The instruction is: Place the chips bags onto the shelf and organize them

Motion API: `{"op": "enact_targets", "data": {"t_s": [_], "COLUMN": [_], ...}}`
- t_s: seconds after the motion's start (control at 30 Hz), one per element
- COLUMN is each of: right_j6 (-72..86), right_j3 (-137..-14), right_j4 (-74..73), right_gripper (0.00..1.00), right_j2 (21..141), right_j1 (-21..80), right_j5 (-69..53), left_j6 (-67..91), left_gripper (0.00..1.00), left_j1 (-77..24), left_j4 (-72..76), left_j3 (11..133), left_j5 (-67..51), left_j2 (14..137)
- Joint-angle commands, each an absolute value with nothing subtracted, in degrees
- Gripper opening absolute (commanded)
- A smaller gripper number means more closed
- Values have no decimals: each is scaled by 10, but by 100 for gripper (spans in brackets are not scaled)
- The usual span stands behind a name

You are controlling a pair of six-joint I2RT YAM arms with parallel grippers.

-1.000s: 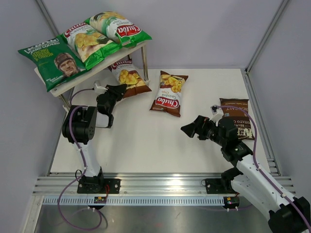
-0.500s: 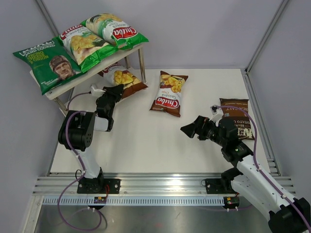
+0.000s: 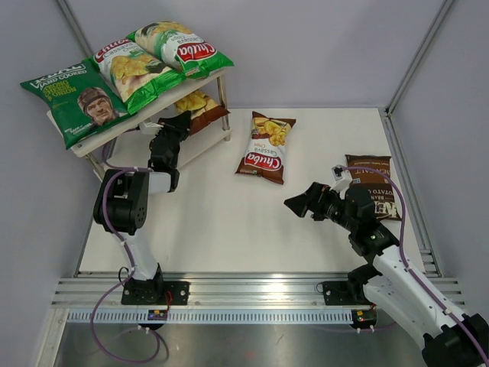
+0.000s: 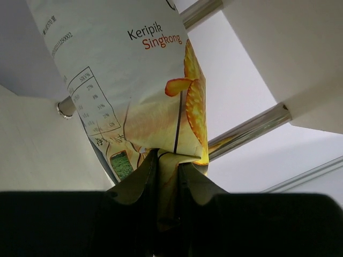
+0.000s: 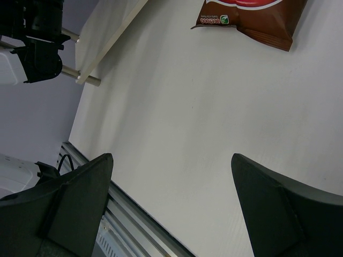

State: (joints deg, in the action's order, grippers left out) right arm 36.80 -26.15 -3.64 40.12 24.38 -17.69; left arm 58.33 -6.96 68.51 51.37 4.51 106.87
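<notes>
The shelf [image 3: 114, 132] stands at the far left; on its top board lie a dark green bag with a man's face [image 3: 76, 103] and two green-white chips bags [image 3: 134, 69] [image 3: 179, 47]. My left gripper [image 3: 176, 131] is shut on the end of a brown chips bag [image 3: 200, 107], which reaches in under the top board, over the lower tier. The left wrist view shows the same bag [image 4: 139, 80] pinched in that gripper [image 4: 168, 166]. A second brown bag [image 3: 267, 147] lies on the table. The right gripper [image 3: 295, 204] hovers open and empty.
A dark brown Kettle bag [image 3: 373, 183] lies at the right edge, partly under my right arm. Metal shelf legs [image 4: 249, 131] flank the held bag. Grey walls close off the table's back and sides. The right wrist view shows the shelf board [image 5: 107, 27] and the lying bag's end [image 5: 252, 16].
My left gripper has carried the brown bag back and up from the table into the shelf's lower tier. The shelf and its bags shifted slightly left. The right arm stayed still.
</notes>
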Motion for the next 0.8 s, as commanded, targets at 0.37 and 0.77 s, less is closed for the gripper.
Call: {"op": "enact_targets", "data": {"t_s": [0.37,0.77], "right_j6": [355,355], "right_j3": [-273,-274], "right_j4": [-7,-9], "right_gripper": [99,99], "right_j2": [396,390], "right_j1": [245,245], "right_j5": [-184,-181], "left_j6": [565,549], "left_gripper": [15,61], "left_j1": [-69,-75], "left_j4": [610,448], "left_j3": [564,612], "left_j5": [58,66], "left_j2": [1114,1096]}}
